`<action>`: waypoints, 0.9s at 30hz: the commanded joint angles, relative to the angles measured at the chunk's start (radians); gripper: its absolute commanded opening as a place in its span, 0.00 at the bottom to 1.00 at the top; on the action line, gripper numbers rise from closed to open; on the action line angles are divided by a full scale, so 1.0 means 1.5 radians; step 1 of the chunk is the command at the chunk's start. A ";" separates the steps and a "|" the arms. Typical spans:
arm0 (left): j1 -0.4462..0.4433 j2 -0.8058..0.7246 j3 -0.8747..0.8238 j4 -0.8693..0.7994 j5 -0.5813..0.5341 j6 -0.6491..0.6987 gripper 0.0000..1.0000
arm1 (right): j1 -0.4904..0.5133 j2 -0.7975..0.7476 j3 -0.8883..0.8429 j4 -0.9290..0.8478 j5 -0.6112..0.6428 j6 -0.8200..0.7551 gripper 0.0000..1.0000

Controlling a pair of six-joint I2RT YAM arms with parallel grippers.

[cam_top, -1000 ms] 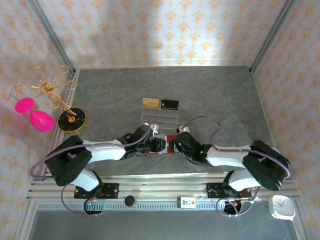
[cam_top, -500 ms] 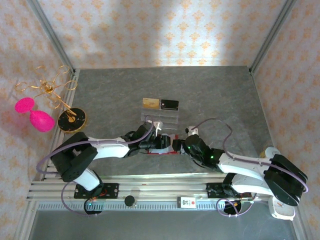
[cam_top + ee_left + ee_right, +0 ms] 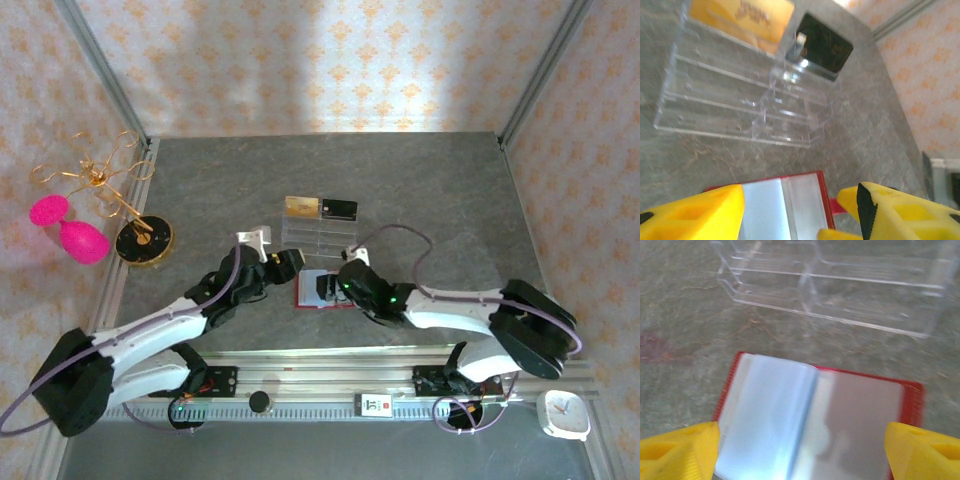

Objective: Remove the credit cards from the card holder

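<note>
Yellow-fingered left gripper (image 3: 792,210): fingers apart, holding nothing | right gripper (image 3: 801,435): fingers spread wide, holding nothing | red card holder (image 3: 815,390): lying open, sleeves up, on grey table (image 3: 200,180) right by both grippers | clear acrylic stand (image 3: 740,95): just beyond it | gold card (image 3: 740,15) and black card (image 3: 825,45): at the stand's back

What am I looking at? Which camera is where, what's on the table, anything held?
A left arm and a right arm, bolted side by side, each with a two-finger gripper. The wide picture is from a fixed camera above; the other two are wrist cameras, so the yellow blocks are fingers. On the grey table: an open red card holder, a clear acrylic stand beyond it, a gold card and a black card. The left gripper and right gripper are open by the holder, holding nothing.
</note>
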 commanded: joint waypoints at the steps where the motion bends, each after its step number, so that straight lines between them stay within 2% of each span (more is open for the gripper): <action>1: 0.006 -0.044 -0.015 -0.071 -0.064 0.030 0.64 | 0.024 0.069 0.062 -0.060 0.070 -0.002 0.85; 7: 0.008 -0.082 -0.029 -0.090 -0.059 0.036 0.65 | 0.041 0.142 0.125 -0.101 0.103 0.006 0.82; 21: 0.008 -0.089 -0.056 -0.072 -0.045 0.040 0.65 | 0.054 0.197 0.147 -0.109 0.069 -0.001 0.77; 27: 0.008 -0.080 -0.057 -0.063 -0.027 0.040 0.65 | 0.055 0.219 0.148 -0.117 0.061 -0.001 0.71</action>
